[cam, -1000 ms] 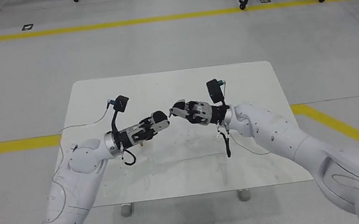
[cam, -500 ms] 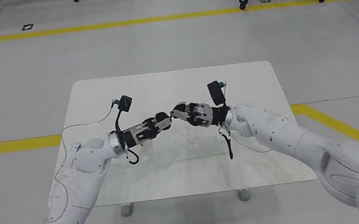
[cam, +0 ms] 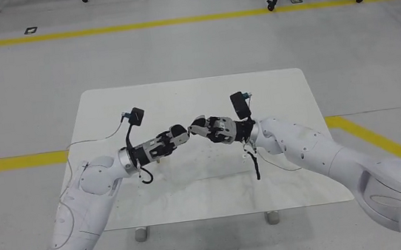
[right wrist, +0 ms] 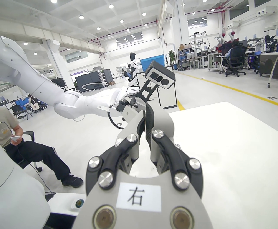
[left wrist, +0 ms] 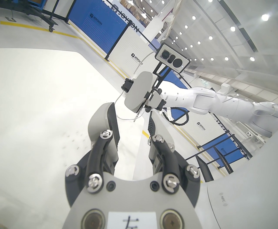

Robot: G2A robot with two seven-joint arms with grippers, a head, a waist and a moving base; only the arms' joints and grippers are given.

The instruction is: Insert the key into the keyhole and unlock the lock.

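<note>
Your arms meet tip to tip mid-frame; left gripper (cam: pixel 178 133) stands open, right gripper (cam: pixel 197 123) pinches the key (left wrist: pixel 139 113), blade pointing toward the open one.

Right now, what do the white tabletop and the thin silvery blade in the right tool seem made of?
The white rounded-corner tabletop: probably matte laminate or painted board, given its flat, even white with faint scuffs and no reflections. The thin silvery blade pinched in the right tool: likely bare metal, being grey, thin and straight-edged; too small to confirm.
</note>
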